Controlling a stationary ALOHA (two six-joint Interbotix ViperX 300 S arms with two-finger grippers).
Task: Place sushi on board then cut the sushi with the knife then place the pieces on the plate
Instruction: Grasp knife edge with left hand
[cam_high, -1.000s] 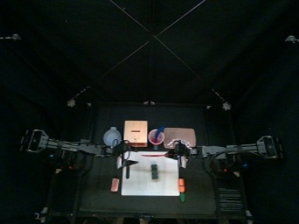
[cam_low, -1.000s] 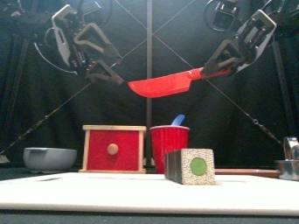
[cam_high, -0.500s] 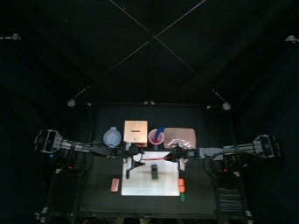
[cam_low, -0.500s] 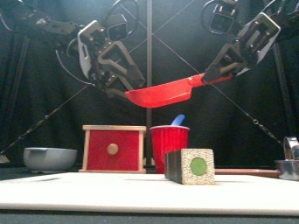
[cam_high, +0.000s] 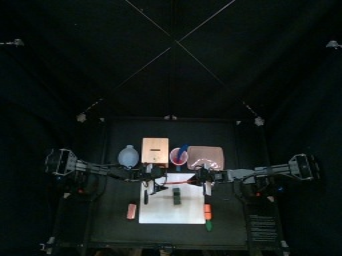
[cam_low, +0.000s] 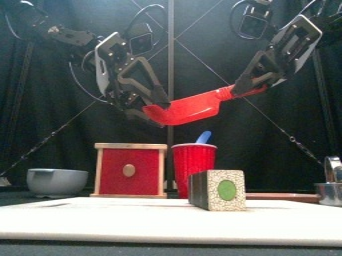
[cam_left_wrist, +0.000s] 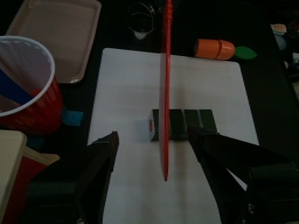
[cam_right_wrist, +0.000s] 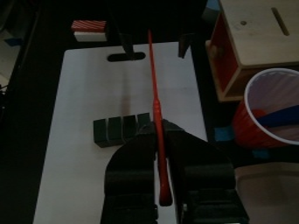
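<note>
Red knife (cam_low: 194, 103) spans air over sushi roll (cam_low: 221, 190); red cup (cam_low: 194, 163) & wooden box (cam_low: 130, 170) wall off back of board (cam_low: 107, 220); frt of roll clear.

wooden box (cam_low: 130, 170), red drawer front, between blue-grey bowl (cam_low: 56, 180) and red cup (cam_low: 194, 166).

A robot lab booth: black curtains (cam_high: 80, 60) enclose a small table (cam_high: 114, 233)

The left gripper (cam_left_wrist: 160, 138) has its jaws wide apart; the knife (cam_left_wrist: 167, 87) runs between them, touching neither, over the sushi (cam_left_wrist: 187, 124) on the board (cam_left_wrist: 128, 87). A cup (cam_left_wrist: 30, 79) and tray (cam_left_wrist: 59, 31) sit beside the board.
</note>
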